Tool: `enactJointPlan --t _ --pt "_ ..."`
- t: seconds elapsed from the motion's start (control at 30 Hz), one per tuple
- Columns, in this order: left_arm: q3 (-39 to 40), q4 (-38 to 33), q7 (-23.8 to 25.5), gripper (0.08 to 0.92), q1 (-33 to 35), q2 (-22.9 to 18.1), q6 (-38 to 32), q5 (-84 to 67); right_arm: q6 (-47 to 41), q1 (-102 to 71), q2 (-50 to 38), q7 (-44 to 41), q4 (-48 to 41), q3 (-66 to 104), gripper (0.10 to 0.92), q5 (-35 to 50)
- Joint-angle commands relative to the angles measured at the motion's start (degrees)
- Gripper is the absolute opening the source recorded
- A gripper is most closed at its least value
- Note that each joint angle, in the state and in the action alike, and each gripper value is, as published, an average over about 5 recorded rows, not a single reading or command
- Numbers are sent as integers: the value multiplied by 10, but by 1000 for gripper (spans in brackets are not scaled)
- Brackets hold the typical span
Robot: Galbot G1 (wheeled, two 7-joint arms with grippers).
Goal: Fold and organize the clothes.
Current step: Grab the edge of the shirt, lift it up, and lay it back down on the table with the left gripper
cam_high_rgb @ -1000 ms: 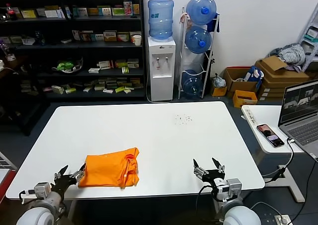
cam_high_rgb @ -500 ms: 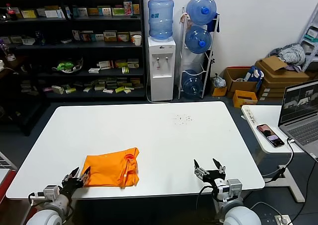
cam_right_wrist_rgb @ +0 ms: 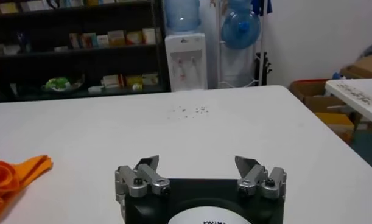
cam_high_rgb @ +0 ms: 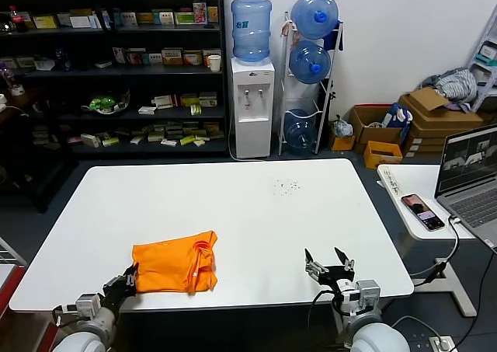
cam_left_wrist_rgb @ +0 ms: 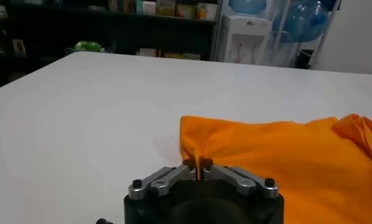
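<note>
Lying on the near left part of the white table [cam_high_rgb: 233, 212] in the head view, a folded orange T-shirt [cam_high_rgb: 172, 266] is seen, with bunched folds along its right side; the left gripper [cam_high_rgb: 124, 282] is reached in from below the near table edge and is set against the shirt's near left corner, its forearm angled up and to the right; the right gripper [cam_high_rgb: 328, 263] is held over the near right part of the table, well apart from the shirt, its two fingers spread wide and pointed away from the robot; a laptop [cam_high_rgb: 470, 173] and a phone [cam_high_rgb: 422, 211] are seen on a side table at the right, and a water dispenser [cam_high_rgb: 252, 103] is stood against the far wall beside dark shelves [cam_high_rgb: 109, 64].

From the left wrist, the left gripper [cam_left_wrist_rgb: 199, 167] is shown with its jaws drawn together on a pinched edge of the T-shirt [cam_left_wrist_rgb: 283, 161], a thin ridge of orange cloth being raised between the fingertips; the rest of the shirt is spread on the table [cam_left_wrist_rgb: 100, 103] beyond the gripper.

From the right wrist, the right gripper [cam_right_wrist_rgb: 201, 167] is shown level over the table [cam_right_wrist_rgb: 234, 128], jaws wide and nothing held between them; a corner of the T-shirt [cam_right_wrist_rgb: 15, 173] is seen far off to its left side.
</note>
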Motion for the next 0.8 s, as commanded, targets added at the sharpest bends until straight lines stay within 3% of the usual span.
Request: enactJointPlan --t 0.03,0.2,0.33,0.6,0.7,0.8 --pt "-15 -84 -9 118 12 -2 -35 53 2 3 1 3 -1 0 823 1" --pt "-42 -222 -29 112 36 16 -6 132 4 11 3 6 -7 -3 823 2" --pt "-85 -258 -33 112 69 54 35 175 6 20 5 6 -11 -11 823 4" --pt "-245 -76 -9 112 93 167 40 183 15 42 8 0 -20 -29 823 8" --pt "-286 -7 0 112 83 192 35 216 17 45 8 -1 -24 -31 823 8" --pt "-299 -10 3 112 86 195 35 228 18 45 8 -2 -24 -32 823 8"
